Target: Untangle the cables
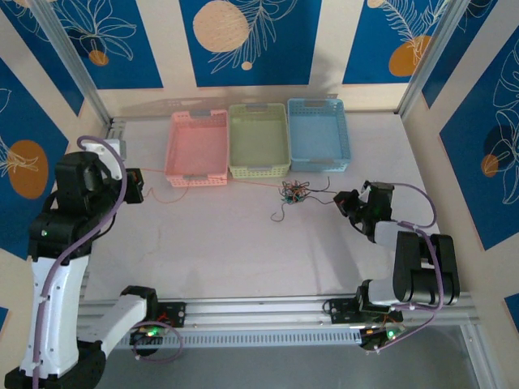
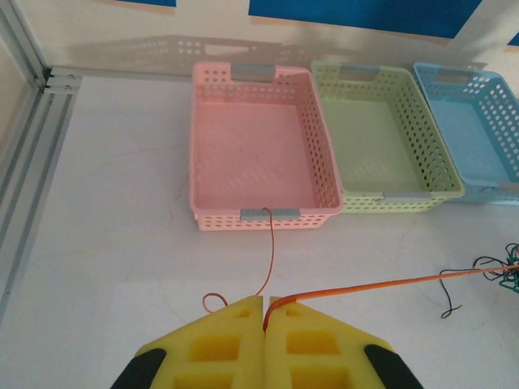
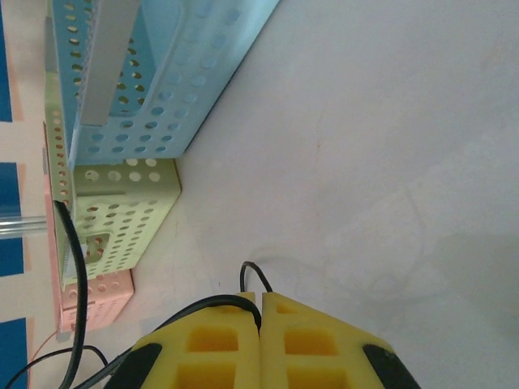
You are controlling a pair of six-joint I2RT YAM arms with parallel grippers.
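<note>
pink basket (image 2: pixel 259 154): perforated matt plastic | table (image 2: pixel 122 243): smooth matt white | rail (image 2: pixel 28 154): brushed metal | left gripper (image 2: pixel 264 308) pads (image 2: pixel 231 332): smooth yellow with hollow pockets | orange cable (image 2: pixel 389 284): thin smooth sheath

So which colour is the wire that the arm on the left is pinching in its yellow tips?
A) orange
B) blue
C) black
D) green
A: an orange wire comes out of the shut left gripper and runs off across the table toward the tangle.
</note>
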